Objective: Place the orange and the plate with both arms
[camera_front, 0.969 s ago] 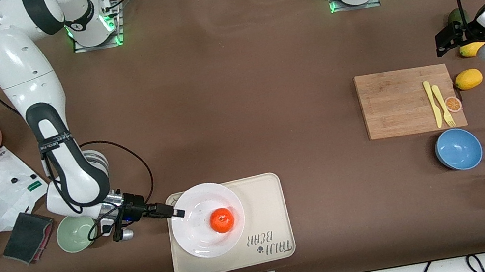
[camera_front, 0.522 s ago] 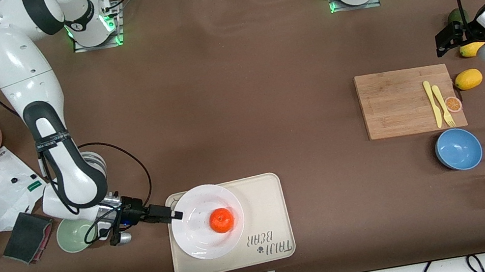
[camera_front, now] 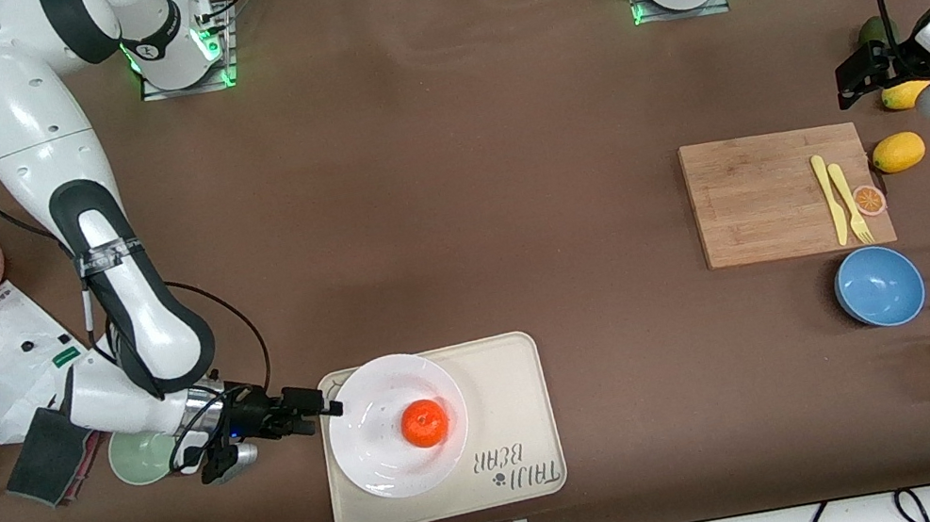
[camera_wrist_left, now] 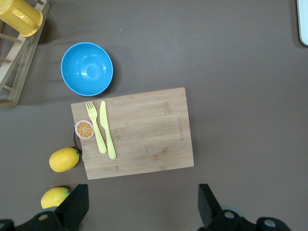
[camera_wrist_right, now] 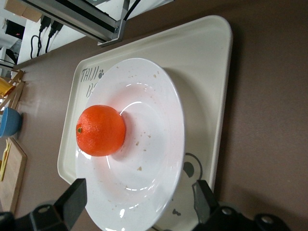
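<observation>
So the small round bright-orange fruit (camera_front: pixel 425 423) is sitting in the middle of the round white speckled plate (camera_front: pixel 379 453), and the plate rests on the rectangular beige tray with the bear print (camera_front: pixel 505 378), near the front-camera edge of the table, toward the right arm's end.

The main change from a second ago: the right gripper (camera_front: pixel 328 408) had its fingertips over the plate's rim, and now it has backed off toward the pale green bowl (camera_front: pixel 138 455). One of its tips is still over the plate's edge, over the tray's corner, and the fingers are spread apart with nothing between them. In the right wrist view both fingers (camera_wrist_right: pixel 72 199) stand wide on either side of the plate. The arm's elbow has also swung lower over the table. Plate and orange look like they haven't budged.

The left gripper (camera_front: pixel 852 78) waits up over the table's end past the rectangular bamboo cutting board (camera_front: pixel 760 199), near a yellow lemon-like fruit (camera_front: pixel 898 151), same spot as before. Its fingers (camera_wrist_left: pixel 74 204) are spread wide and empty in the left wrist view.
</observation>
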Motion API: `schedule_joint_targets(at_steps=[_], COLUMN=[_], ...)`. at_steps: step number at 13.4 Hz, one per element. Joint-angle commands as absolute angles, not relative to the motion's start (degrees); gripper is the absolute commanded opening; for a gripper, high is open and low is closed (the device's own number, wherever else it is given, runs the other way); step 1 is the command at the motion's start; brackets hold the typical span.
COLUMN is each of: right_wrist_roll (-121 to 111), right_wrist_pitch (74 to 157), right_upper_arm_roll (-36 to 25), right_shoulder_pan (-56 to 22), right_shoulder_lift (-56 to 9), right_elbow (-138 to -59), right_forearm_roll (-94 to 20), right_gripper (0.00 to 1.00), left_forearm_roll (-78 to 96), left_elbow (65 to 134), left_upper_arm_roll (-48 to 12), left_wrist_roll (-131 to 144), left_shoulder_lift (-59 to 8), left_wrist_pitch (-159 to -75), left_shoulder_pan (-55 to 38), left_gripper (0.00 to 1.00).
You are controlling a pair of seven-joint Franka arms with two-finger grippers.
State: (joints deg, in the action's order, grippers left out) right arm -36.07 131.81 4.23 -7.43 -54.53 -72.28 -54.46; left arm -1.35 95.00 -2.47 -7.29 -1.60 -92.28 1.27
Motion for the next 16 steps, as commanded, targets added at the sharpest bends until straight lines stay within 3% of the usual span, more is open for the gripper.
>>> schedule_joint_targets(at_steps=[1,6,10,16], right_wrist_roll=[-35.51,-28.32,-12.17,2.63], right_wrist_pitch=[127.38,109.64,99.6,91.32], right_upper_arm_roll=[3.96,-1.05,-1.41,-1.41], right_shoulder_pan=[-7.38,-7.29,-10.62,-13.53], right_shoulder_lift=[-50.81,-44.39,-37.81,-27.27], right_elbow=[-73.65,-74.09,-74.09,-78.46], right_forearm_roll=[-46.53,-31.93,-11.64,-2.99], right_gripper=[1.0,1.0,1.0,1.0], left_forearm_roll=[0.35,0.35,0.35,0.35], left_elbow=[95.45,95.45,95.45,95.45], left_upper_arm_roll=[-2.11,-2.11,-2.11,-2.11], left_wrist_roll=[-9.05,-8.96,-8.96,-8.96], left_shoulder_lift=[-0.97,-0.97,-0.97,-0.97], left_wrist_pitch=[-92.02,-92.02,-92.02,-92.02], left_shoulder_pan=[1.41,1.32,1.32,1.32], left_gripper=[1.0,1.0,1.0,1.0])
